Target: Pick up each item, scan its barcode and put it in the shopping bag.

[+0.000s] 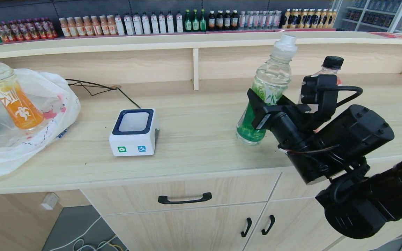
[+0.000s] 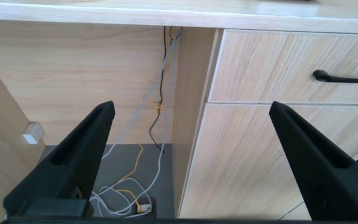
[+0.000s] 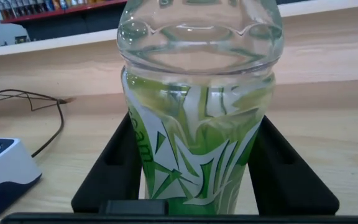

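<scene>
Gripping green bottle [image 1: 272, 75] | mid-body inside right hand [image 1: 264, 104] | tilted

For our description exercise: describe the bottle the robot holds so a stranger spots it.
On the wooden counter, right of the barcode scanner, the right end effector grips a bottle. Its green label and white cap distinguish it from the black-capped bottle behind.

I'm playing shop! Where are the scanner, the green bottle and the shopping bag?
scanner [image 1: 133, 141]: head view, on its white front face.
green bottle [image 1: 269, 91]: head view, on its green label.
shopping bag [image 1: 59, 94]: head view, on its bare right side.
</scene>
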Available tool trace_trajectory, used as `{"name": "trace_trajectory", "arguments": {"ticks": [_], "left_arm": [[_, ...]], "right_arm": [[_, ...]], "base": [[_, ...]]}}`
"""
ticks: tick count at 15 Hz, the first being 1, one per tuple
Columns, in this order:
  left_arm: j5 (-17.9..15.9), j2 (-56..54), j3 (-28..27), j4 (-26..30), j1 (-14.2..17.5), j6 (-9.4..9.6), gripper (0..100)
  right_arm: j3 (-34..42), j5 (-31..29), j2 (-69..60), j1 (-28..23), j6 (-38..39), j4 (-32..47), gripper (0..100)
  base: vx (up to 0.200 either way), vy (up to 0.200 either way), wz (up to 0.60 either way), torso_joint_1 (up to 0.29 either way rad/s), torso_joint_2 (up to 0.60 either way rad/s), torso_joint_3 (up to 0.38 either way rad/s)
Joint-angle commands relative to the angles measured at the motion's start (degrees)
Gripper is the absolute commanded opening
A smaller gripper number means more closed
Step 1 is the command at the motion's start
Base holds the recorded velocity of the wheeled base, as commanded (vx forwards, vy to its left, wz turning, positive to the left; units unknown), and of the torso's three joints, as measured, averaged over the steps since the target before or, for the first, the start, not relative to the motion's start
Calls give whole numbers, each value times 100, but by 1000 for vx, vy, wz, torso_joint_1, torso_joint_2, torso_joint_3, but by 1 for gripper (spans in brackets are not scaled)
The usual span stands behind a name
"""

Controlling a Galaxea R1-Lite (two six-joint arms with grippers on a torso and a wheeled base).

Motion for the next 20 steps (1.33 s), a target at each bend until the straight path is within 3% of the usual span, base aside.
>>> {"name": "trace_trajectory", "arguments": {"ticks": [1,10,20], "left_arm": [[0,-2,0,0,2,-1,100],[0,-2,0,0,2,-1,100],[0,-2,0,0,11,-18,100]], "right_arm": [[-2,-1,-137,1,-9,-9,0],[710,43,-849,405,0,-9,0],[2195,52,-2325,652,-9,-9,0]], "base": [[0,0,0,0,0,0],[0,0,0,0,0,0],[0,0,0,0,0,0]]}}
